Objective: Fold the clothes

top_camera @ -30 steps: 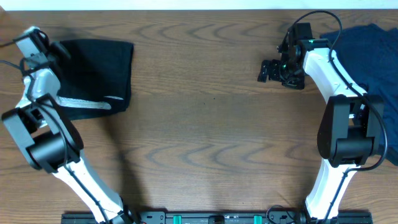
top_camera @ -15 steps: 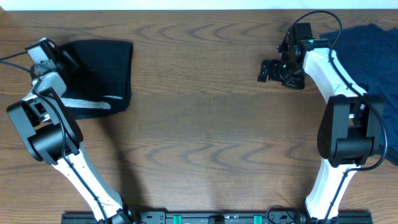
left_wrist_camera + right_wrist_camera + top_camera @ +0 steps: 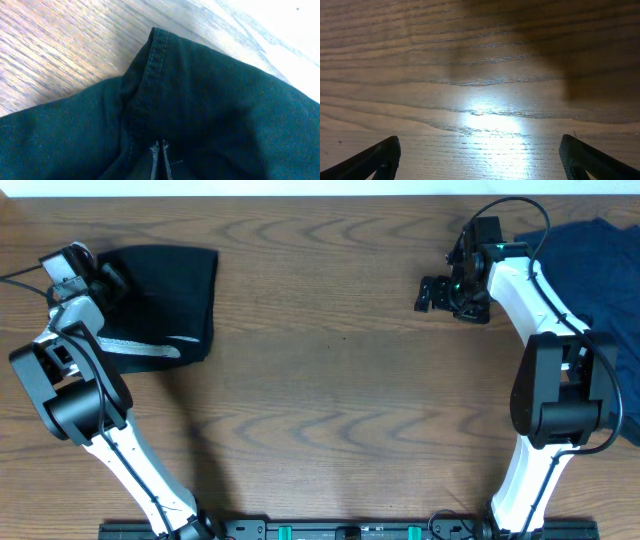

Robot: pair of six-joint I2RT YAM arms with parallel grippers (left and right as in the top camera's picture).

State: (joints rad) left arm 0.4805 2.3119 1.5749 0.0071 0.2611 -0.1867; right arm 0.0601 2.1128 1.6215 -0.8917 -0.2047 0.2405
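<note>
Our left arm (image 3: 78, 405) stretches away from its base toward the far left, elbow bent, with the wrist turned so the left gripper (image 3: 108, 278) points right. Its fingertips (image 3: 159, 152) are pressed together with no gap. Our right arm (image 3: 548, 390) reaches toward the far right. The right gripper (image 3: 428, 293) points left, held low, its fingers (image 3: 375, 159) spread wide apart.

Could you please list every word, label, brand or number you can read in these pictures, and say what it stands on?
None can be read.
The black garment, the navy garment and the table show no legible writing in any view.
</note>
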